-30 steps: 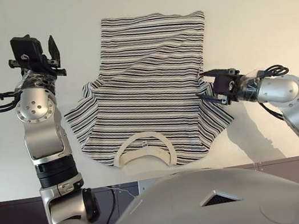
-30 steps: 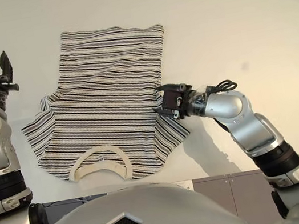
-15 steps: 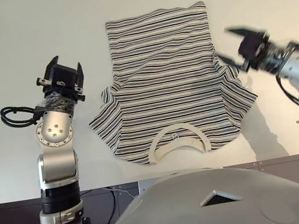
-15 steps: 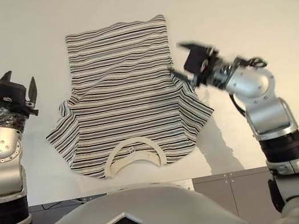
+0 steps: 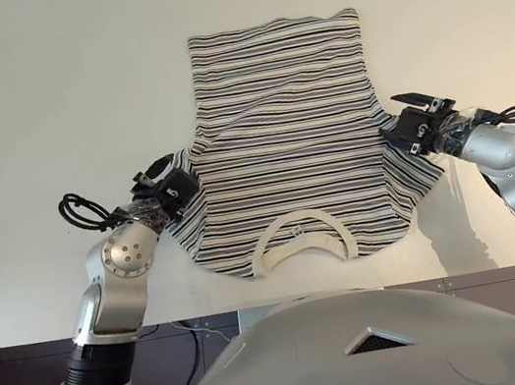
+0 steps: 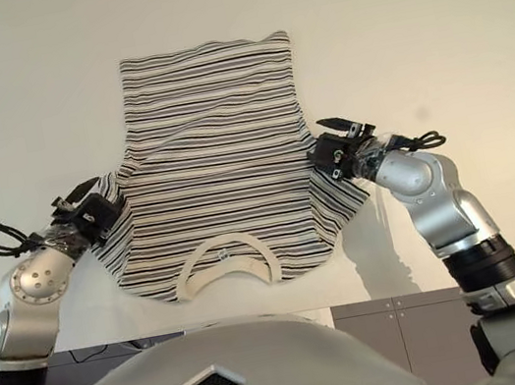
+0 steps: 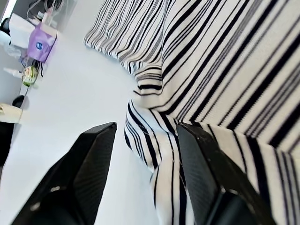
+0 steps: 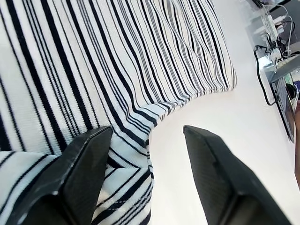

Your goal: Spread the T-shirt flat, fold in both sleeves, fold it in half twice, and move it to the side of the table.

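A black-and-white striped T-shirt (image 5: 284, 118) lies spread on the white table, its cream collar (image 5: 301, 242) nearest me and its hem at the far end. My left gripper (image 5: 168, 180) sits low at the left sleeve. It is open, and its fingers (image 7: 89, 173) straddle the sleeve's edge (image 7: 154, 140). My right gripper (image 5: 412, 123) sits at the right sleeve, also open. Its fingers (image 8: 220, 178) stand either side of that sleeve's striped edge (image 8: 129, 154). Neither holds the cloth.
Bare white table (image 5: 38, 81) stretches to the left, right and far side of the shirt. The front edge (image 5: 25, 343) runs just below the collar. Small clutter, including a purple item (image 7: 41, 42), stands far off beyond the table.
The shirt went from skewed to straight, with both sleeves out. Both arms then dropped inward, and each open gripper came down onto a sleeve.
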